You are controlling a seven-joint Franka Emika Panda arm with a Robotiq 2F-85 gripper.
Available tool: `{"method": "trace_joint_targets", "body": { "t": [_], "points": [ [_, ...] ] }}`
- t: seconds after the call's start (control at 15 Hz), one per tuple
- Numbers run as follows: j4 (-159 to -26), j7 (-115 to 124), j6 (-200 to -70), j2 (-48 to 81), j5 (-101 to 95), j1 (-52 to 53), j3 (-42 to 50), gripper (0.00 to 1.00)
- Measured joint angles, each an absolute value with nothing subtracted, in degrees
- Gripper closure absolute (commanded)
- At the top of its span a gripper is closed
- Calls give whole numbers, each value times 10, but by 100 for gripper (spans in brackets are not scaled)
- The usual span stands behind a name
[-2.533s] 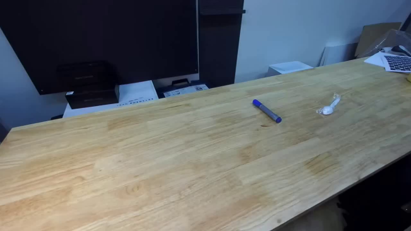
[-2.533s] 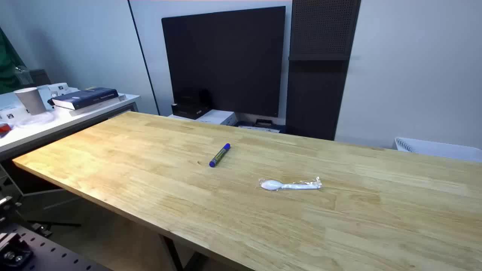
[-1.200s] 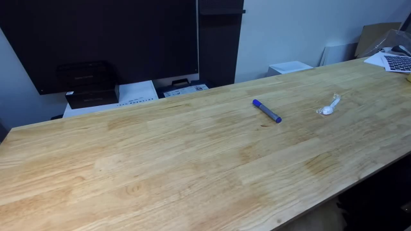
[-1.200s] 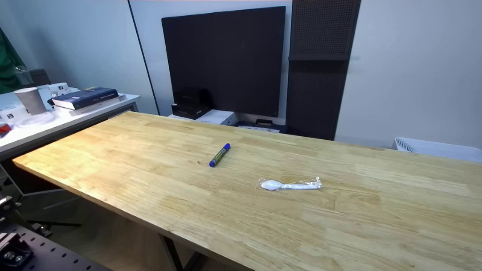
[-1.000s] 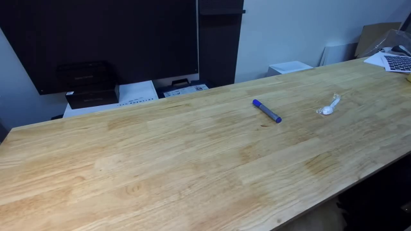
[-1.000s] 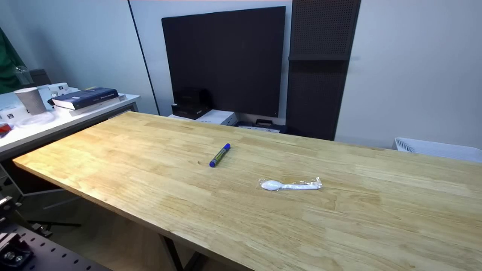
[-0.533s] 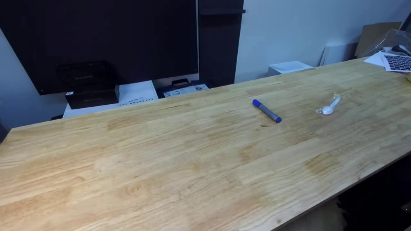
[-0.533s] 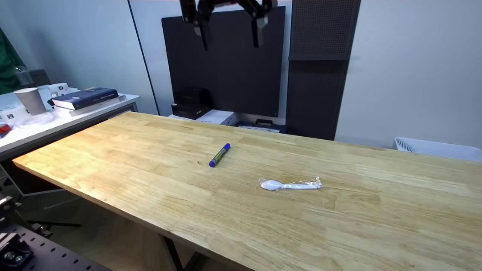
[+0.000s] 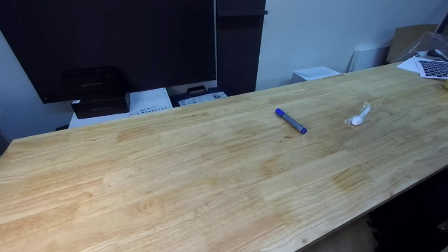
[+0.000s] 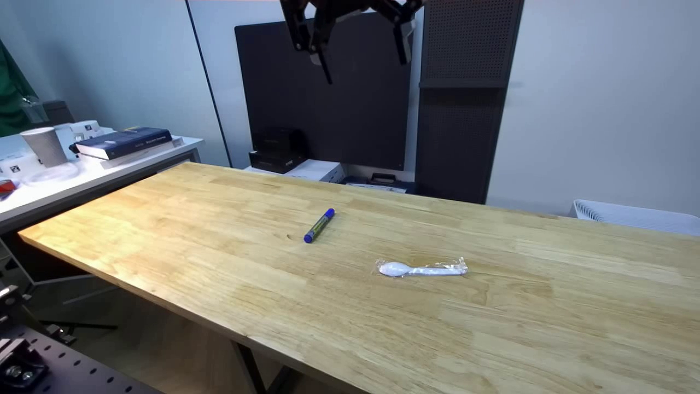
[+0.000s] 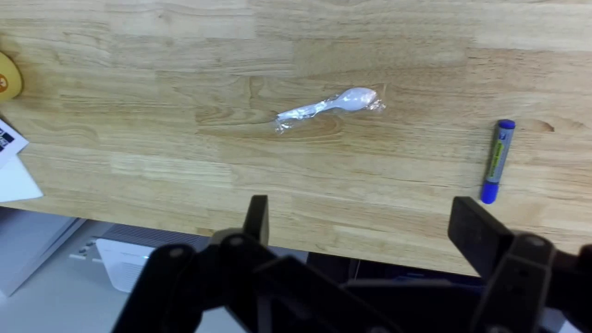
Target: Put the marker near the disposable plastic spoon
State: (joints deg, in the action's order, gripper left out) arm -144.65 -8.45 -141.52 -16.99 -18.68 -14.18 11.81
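The marker has a grey barrel with blue ends and lies flat on the wooden table in both exterior views (image 9: 291,121) (image 10: 319,225) and at the right of the wrist view (image 11: 497,159). The white plastic spoon, in a clear wrapper, lies apart from it in both exterior views (image 9: 357,120) (image 10: 421,270) and in the upper middle of the wrist view (image 11: 342,102). My gripper (image 10: 366,72) is high above the table in an exterior view. It is open and empty, fingers wide apart, in the wrist view (image 11: 360,201). Nothing of the marker or spoon is hidden.
The wooden table (image 9: 175,175) has its far edge by a black panel (image 10: 333,93). A yellow object (image 11: 9,76) and patterned paper (image 9: 434,69) lie at one end. A side table holds a cup (image 10: 45,146) and a book (image 10: 123,142).
My gripper was out of view at first. It came in at the top of an exterior view half a second ago and has moved right since. Marker and spoon have not moved.
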Motion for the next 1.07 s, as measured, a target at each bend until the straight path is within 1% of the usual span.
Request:
{"method": "trace_joint_targets", "body": {
  "t": [0.2,0.6,0.8,1.07],
  "points": [
    [-1447,-78,-1454,-125,-191,-156,124,0],
    [-1417,-127,-1467,5,-9,-111,117,0],
    [-1379,-128,-1463,63,2,-97,102,0],
    [-1366,-127,-1459,77,-1,-98,102,0]
  ]
}}
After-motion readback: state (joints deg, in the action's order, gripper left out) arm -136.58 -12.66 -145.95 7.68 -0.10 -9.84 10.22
